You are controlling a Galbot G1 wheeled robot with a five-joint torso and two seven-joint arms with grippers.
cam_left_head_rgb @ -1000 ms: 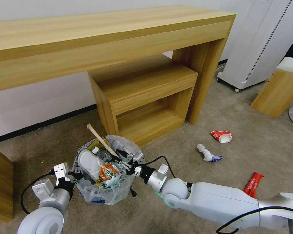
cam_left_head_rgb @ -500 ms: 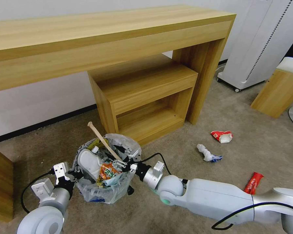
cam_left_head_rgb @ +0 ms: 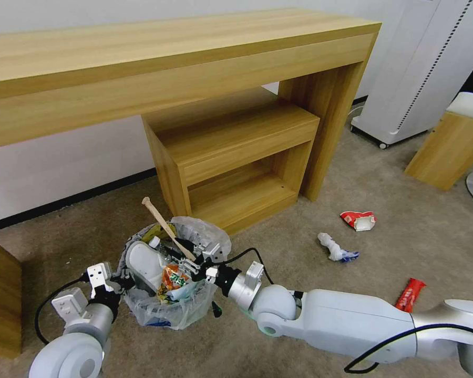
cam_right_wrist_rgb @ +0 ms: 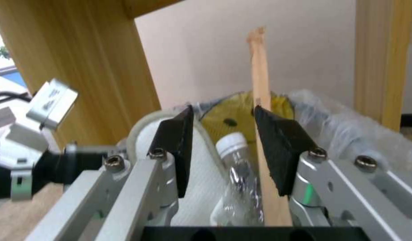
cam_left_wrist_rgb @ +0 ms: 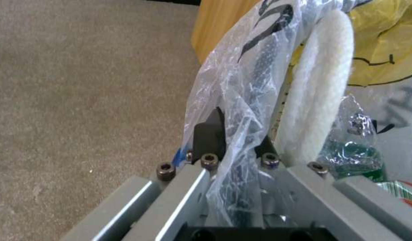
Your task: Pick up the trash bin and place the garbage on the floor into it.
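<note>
Head view: the trash bin (cam_left_head_rgb: 165, 310) is seen on the carpet floor (cam_left_head_rgb: 278, 220) in front of the low wooden shelf unit (cam_left_head_rgb: 231, 157) under the long wooden table (cam_left_head_rgb: 142, 58), its clear bag puffed over the rim. It is packed with a white slipper (cam_left_head_rgb: 144, 265), an orange wrapper (cam_left_head_rgb: 177, 278) and a wooden stick (cam_left_head_rgb: 165, 227) that leans out of its top. The left gripper (cam_left_head_rgb: 122, 283) is held against the bin's rim on its left side. The right gripper (cam_left_head_rgb: 194, 261) is reached in over the bin's opposite rim, beside the stick. On the floor well to the right, crumpled paper (cam_left_head_rgb: 335, 248), a red-and-white wrapper (cam_left_head_rgb: 358, 220) and a red wrapper (cam_left_head_rgb: 410, 294) are left lying apart from one another.

Left wrist view: the left gripper (cam_left_wrist_rgb: 235, 142) is clamped on the bin's bagged rim (cam_left_wrist_rgb: 242, 83), plastic bunched between its dark pads; the slipper (cam_left_wrist_rgb: 320, 87) and a yellow bag (cam_left_wrist_rgb: 387, 40) are pressed just inside.

Right wrist view: the right gripper (cam_right_wrist_rgb: 230, 147) is spread apart, nothing held. The stick (cam_right_wrist_rgb: 264, 134) is seen standing against one pad, and a clear bottle (cam_right_wrist_rgb: 235, 174) with a white cap lies between the pads, beside the slipper (cam_right_wrist_rgb: 201, 174).
</note>
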